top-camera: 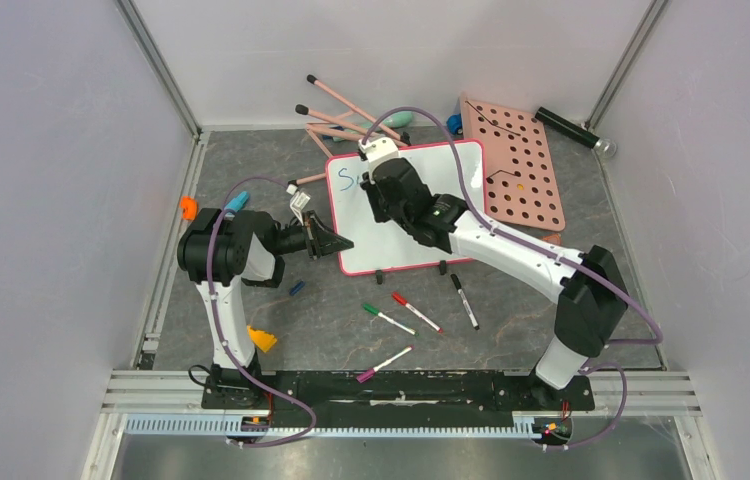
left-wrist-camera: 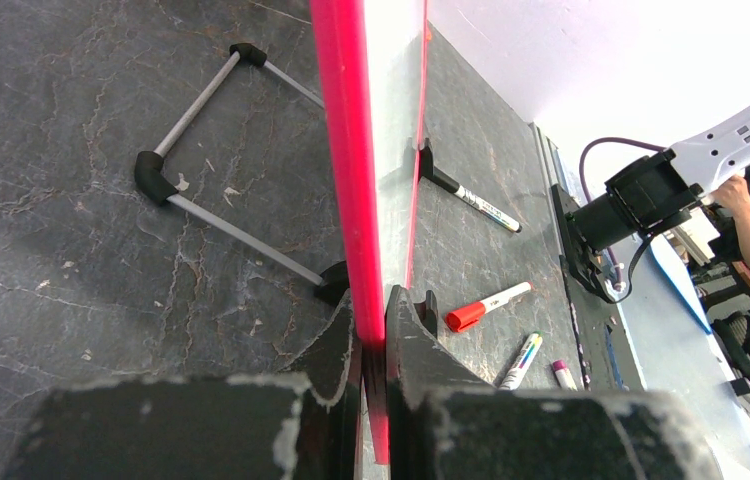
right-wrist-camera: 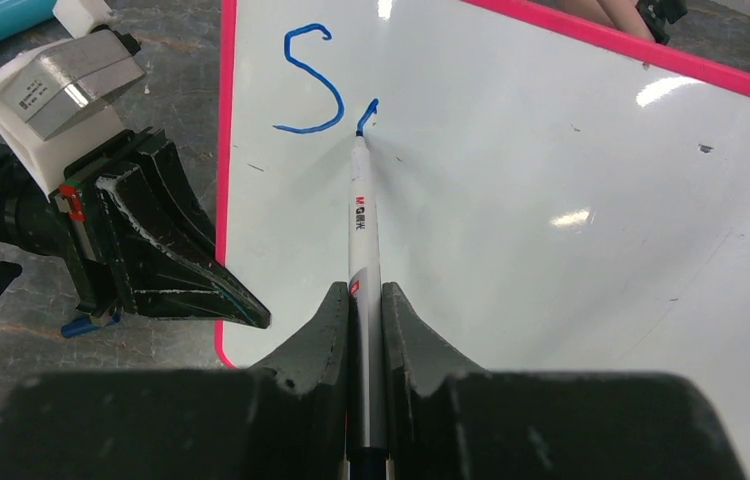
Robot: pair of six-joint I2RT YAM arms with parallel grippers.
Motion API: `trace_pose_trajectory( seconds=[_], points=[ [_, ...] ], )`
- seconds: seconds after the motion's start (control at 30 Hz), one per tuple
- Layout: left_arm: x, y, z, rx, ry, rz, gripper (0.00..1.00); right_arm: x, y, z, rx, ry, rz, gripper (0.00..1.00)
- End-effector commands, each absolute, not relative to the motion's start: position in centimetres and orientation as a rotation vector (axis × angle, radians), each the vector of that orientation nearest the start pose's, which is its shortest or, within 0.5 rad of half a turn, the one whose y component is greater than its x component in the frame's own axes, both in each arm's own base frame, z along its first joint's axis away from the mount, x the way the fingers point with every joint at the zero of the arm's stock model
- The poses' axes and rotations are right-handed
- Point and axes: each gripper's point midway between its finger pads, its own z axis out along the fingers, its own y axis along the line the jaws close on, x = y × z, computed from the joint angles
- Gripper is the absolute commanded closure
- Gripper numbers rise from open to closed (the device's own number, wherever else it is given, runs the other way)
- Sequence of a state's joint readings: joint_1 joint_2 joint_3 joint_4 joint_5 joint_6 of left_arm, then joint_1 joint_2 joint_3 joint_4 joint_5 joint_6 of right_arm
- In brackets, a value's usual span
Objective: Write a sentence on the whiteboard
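The whiteboard (top-camera: 451, 170) with its pink-red rim stands tilted on the table's middle; it also shows in the right wrist view (right-wrist-camera: 551, 200). My left gripper (top-camera: 336, 243) is shut on the board's left rim (left-wrist-camera: 351, 150), clamping the edge (left-wrist-camera: 369, 325). My right gripper (top-camera: 379, 190) is over the board's upper left and is shut on a white marker (right-wrist-camera: 363, 220) whose blue tip touches the board. Of the sentence, only a blue "S" (right-wrist-camera: 311, 80) and a short stroke (right-wrist-camera: 368, 110) are written.
A pink pegboard (top-camera: 516, 165) lies right of the board. Pink sticks (top-camera: 346, 115) lie behind it. Loose markers (top-camera: 416, 312) and a black marker (top-camera: 465, 300) lie in front. A black cylinder (top-camera: 571, 128) lies far right. An orange piece (top-camera: 261, 340) lies near the left arm.
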State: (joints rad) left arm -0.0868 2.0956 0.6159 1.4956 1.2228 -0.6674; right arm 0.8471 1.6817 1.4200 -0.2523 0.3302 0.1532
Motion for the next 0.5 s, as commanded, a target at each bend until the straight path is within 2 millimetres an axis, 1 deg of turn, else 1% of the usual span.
trace_pose_trajectory(
  seconds=[0.0,0.3,0.47],
  points=[
    [34.7,-19.8,5.9,0.702,1.559,-1.254,0.98,38.2,33.1,22.8,-0.471,1.971,0.233,1.00],
    [34.7,-19.8,5.9,0.701,1.560,-1.254,0.98,39.1,32.2,23.6,-0.440,1.964,0.217,1.00],
    [34.7,-19.8,5.9,0.701,1.560,-1.254,0.98,39.2,31.6,23.4,-0.434,1.974,0.202,1.00]
  ],
)
